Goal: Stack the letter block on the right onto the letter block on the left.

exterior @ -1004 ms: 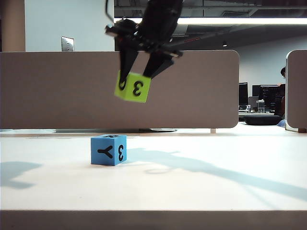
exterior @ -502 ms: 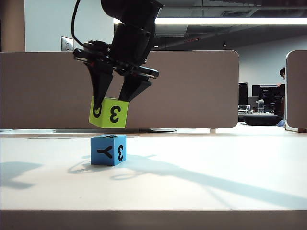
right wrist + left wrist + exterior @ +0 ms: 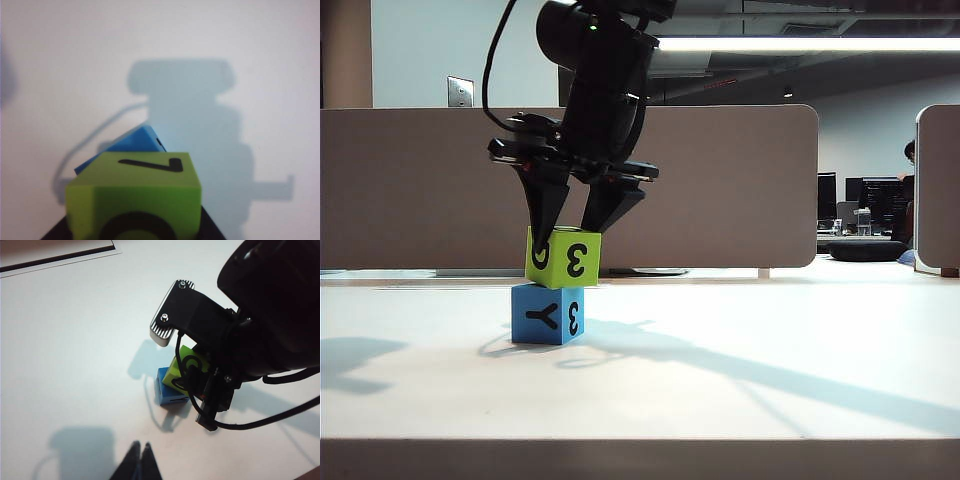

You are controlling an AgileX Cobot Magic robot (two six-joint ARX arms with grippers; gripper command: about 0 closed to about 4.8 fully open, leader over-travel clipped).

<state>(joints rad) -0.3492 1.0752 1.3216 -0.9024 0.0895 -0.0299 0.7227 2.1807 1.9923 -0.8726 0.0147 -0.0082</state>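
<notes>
A blue letter block stands on the white table, left of the middle. On top of it, shifted slightly to the right, rests a green letter block, and my right gripper is shut on it from above, having reached across from the right. The right wrist view shows the green block between the dark fingers of my right gripper, with the blue block under it. In the left wrist view my left gripper hovers shut and empty over the table, short of the green block and the blue block.
A tan partition runs along the far side of the white table. The right arm's black body and its cable hang over the two blocks. The table's front edge lies close to the camera.
My right gripper has carried the green block down and to the left, from high above the table onto the blue block. The blue block has stayed in place.
</notes>
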